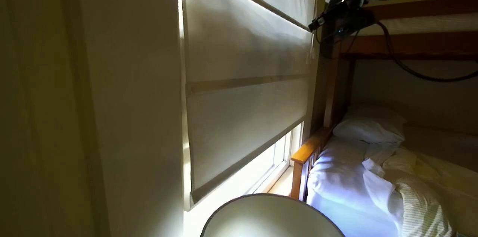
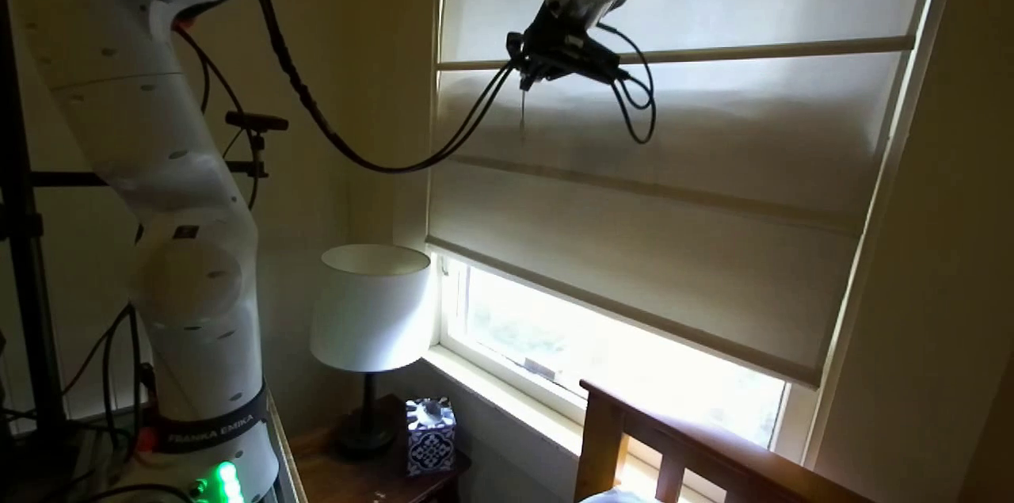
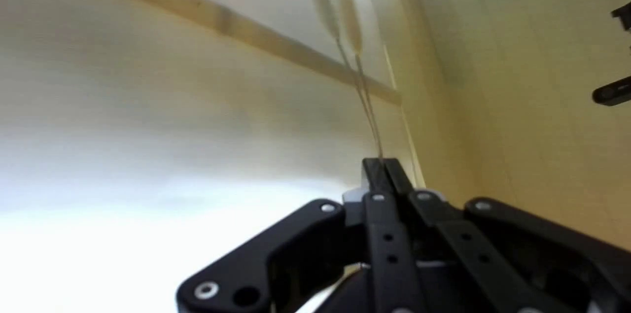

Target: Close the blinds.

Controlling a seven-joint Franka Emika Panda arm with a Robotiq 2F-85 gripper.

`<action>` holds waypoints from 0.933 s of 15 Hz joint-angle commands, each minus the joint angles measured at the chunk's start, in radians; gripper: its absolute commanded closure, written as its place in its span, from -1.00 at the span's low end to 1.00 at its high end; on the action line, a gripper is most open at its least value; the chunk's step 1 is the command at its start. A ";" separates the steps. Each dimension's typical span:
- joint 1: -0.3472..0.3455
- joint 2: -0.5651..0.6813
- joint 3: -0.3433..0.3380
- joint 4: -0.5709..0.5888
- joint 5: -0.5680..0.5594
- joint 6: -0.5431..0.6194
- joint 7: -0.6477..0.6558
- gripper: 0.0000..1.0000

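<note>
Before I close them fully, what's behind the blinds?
In both exterior views, a window shows below the blinds; anything higher up behind them is covered.

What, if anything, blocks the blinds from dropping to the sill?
Nothing visible in the gap between the blinds and the sill. The wooden bed end overlaps part of the sill in an exterior view, probably standing room-side; I can't judge its clearance.

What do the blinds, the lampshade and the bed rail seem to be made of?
The blinds look like matte cream fabric: daylight glows softly through. The lampshade, matte white without visible weave, could be fabric or paper. The bed rail is probably varnished wood, given its orange-brown colour and slight sheen.
</note>
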 commanded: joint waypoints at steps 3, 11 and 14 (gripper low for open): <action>-0.013 -0.007 -0.024 0.174 0.100 0.175 0.022 0.98; 0.028 0.073 0.024 0.324 0.100 0.701 -0.063 0.28; 0.046 0.065 0.042 0.282 0.085 0.839 -0.094 -0.13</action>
